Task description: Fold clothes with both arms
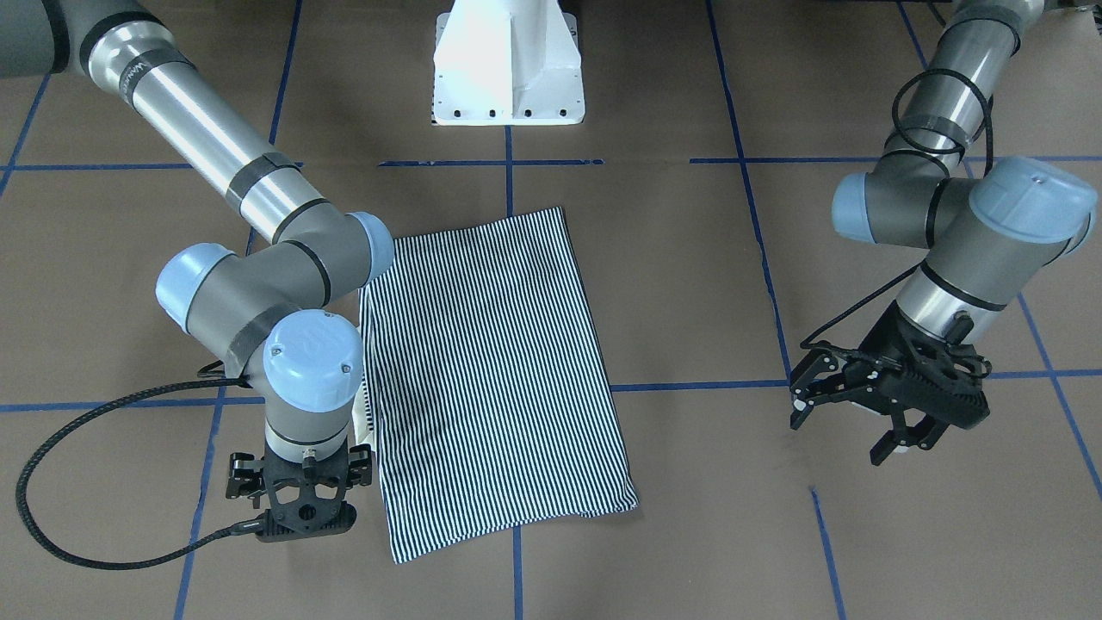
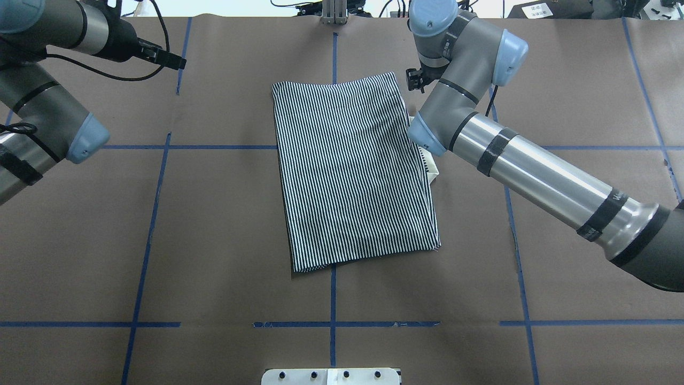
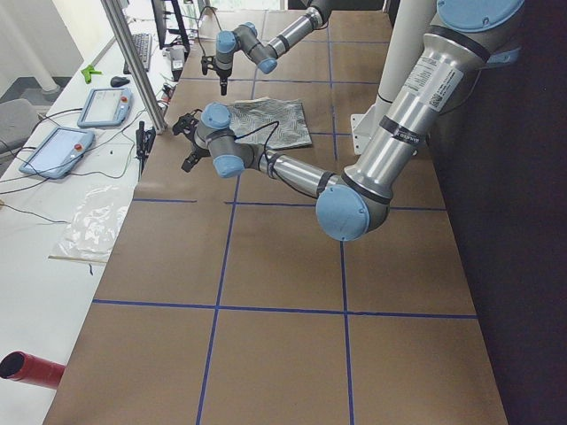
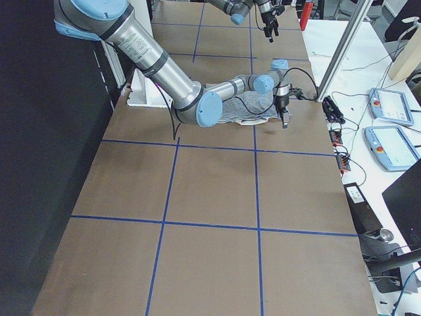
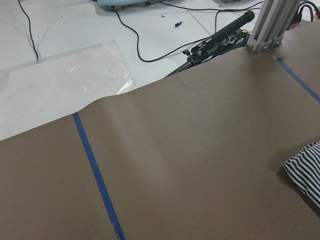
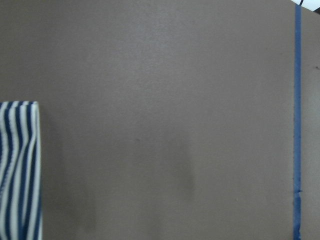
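Note:
The striped polo shirt (image 1: 495, 370) lies flat on the brown table, folded into a rectangle, with a bit of cream collar (image 1: 366, 426) showing at one edge. It also shows in the overhead view (image 2: 355, 171). My right gripper (image 1: 297, 517) points down just beside the shirt's far corner on my right side, apart from the cloth; it is open. My left gripper (image 1: 839, 439) is open and empty, held above bare table well off the shirt's other side. A shirt corner shows in the left wrist view (image 5: 307, 170) and in the right wrist view (image 6: 17, 170).
The white pedestal base (image 1: 508, 69) stands at the robot's side of the table. Blue tape lines (image 2: 331, 323) grid the brown cover. Past the far edge stand an aluminium post (image 5: 272, 25), cables and a plastic sheet (image 5: 65, 80).

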Controlling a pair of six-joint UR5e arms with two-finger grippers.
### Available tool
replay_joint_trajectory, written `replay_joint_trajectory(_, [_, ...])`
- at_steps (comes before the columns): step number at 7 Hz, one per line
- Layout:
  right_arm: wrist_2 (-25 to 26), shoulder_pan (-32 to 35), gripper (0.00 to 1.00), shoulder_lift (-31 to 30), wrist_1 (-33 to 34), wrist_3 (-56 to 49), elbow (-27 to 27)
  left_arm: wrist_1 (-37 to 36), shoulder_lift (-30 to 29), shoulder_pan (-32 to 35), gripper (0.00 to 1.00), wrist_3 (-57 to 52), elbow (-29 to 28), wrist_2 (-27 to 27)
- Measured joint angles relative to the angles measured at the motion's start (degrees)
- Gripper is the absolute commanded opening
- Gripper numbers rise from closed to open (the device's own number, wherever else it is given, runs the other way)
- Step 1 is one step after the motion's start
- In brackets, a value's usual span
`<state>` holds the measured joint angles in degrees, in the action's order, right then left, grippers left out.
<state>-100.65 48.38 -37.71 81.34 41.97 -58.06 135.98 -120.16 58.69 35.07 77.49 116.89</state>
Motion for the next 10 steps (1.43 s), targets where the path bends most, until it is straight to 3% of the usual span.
replay_joint_trajectory(3, [-9.4, 1.3, 1.0, -12.6, -5.1, 11.5, -22.2, -0.1, 2.6, -7.7, 1.0, 19.3, 9.4, -0.5])
replay_joint_trajectory(5, [-10.5, -0.4, 1.0, -25.3, -12.9, 24.7, -38.4, -0.2, 6.5, -17.1, 1.0, 33.5, 17.2, -8.4])
replay_joint_trajectory(6, [-9.8, -2.1, 0.98, -31.6, -19.4, 33.2, -43.7, -0.8, 7.4, -23.2, 0.89, 41.9, 20.1, -14.1])
replay_joint_trajectory(7, [-7.6, -4.2, 0.97, -37.1, -25.3, 41.5, -47.3, -2.5, 7.6, -29.3, 0.7, 50.9, 22.1, -20.0])
replay_joint_trajectory(10, [0.0, -9.6, 0.98, -43.5, -30.0, 52.0, -51.0, -13.7, 6.8, -41.7, 0.49, 69.4, 26.8, -30.4])
